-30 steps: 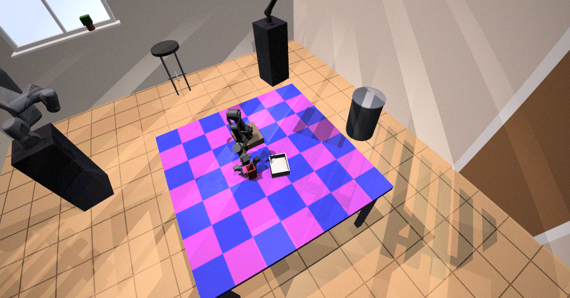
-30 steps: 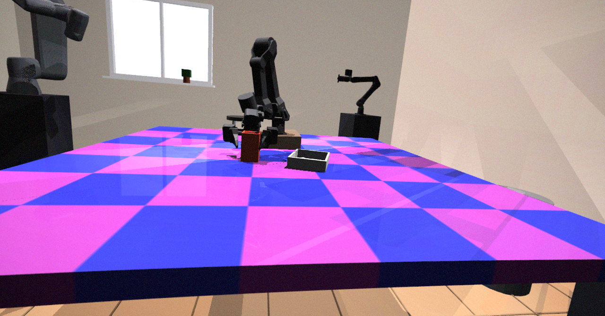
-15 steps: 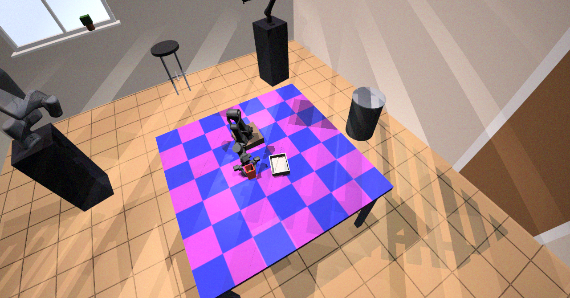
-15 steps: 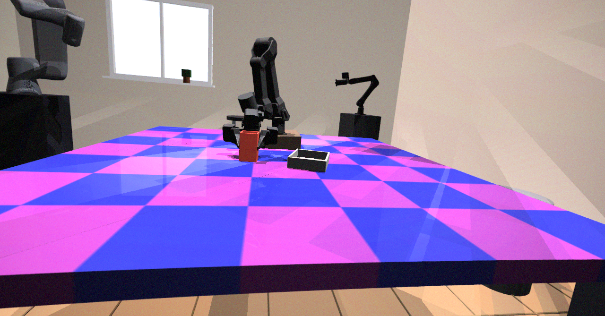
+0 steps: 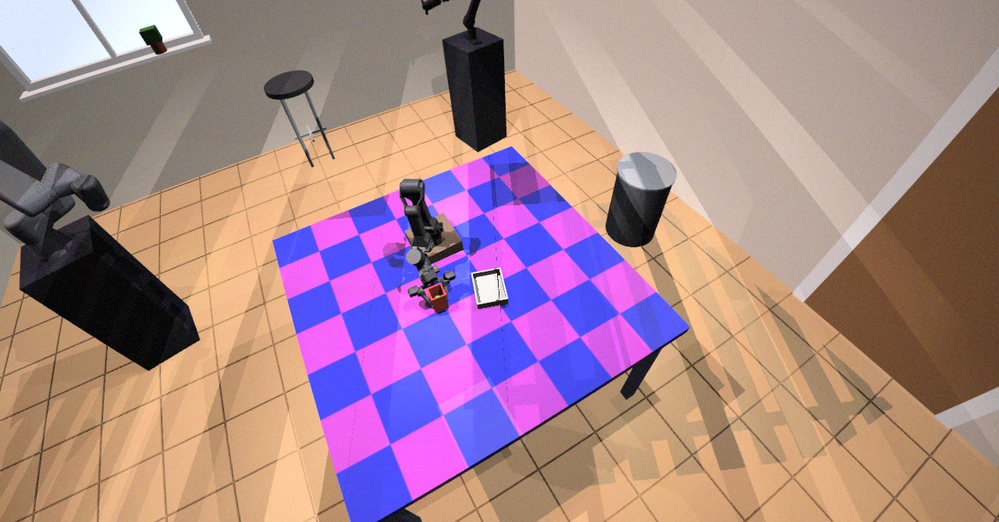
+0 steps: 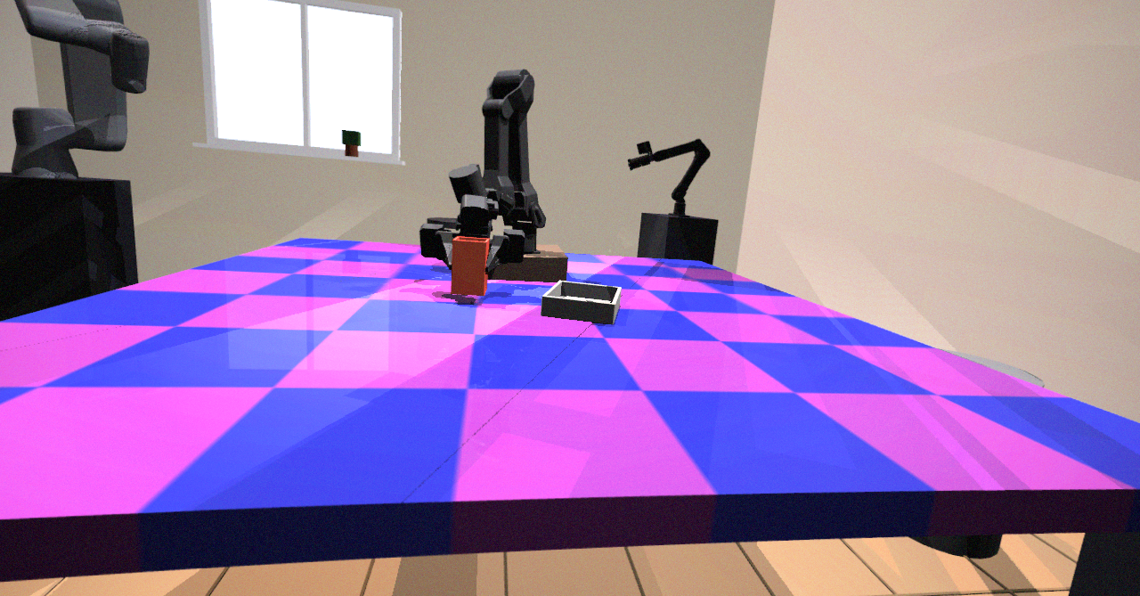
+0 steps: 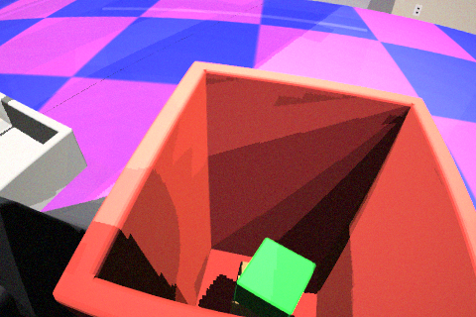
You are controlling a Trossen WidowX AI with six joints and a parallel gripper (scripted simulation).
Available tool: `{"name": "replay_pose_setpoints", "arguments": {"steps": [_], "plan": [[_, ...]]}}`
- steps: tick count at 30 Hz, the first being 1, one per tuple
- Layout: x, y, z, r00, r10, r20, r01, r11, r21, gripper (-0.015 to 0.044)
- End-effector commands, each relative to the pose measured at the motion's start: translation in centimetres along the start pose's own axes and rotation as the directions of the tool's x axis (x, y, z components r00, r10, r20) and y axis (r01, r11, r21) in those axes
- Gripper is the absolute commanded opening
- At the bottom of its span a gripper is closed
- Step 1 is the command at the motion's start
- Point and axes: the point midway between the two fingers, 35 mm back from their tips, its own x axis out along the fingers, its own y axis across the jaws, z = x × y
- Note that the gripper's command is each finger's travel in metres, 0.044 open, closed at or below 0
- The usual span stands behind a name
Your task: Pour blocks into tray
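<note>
Red square cup [image 5: 439, 304] [image 6: 469, 267] [image 7: 407, 198], held upright, green block [image 7: 276, 276] and yellowish sliver [image 7: 242, 268] inside; near shallow, flat-lying whitish tray [image 5: 490, 287] [image 6: 580, 310] [image 7: 35, 173].
</note>
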Motion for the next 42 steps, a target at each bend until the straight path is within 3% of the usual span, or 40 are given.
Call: {"name": "replay_pose_setpoints", "arguments": {"steps": [1, 26, 42], "plan": [[-0.3, -0.1, 0.7, 1.000, -0.004, 0.003, 0.004, 1.000, 0.003, 0.0000], [-1.4, -0.1, 3.5, 1.000, -0.003, 0.004, 0.003, 1.000, 0.002, 0.0000], [0.9, 4.3, 4.8, 0.997, 0.073, -0.008, -0.073, 0.997, -0.028, 0.0000]]}}
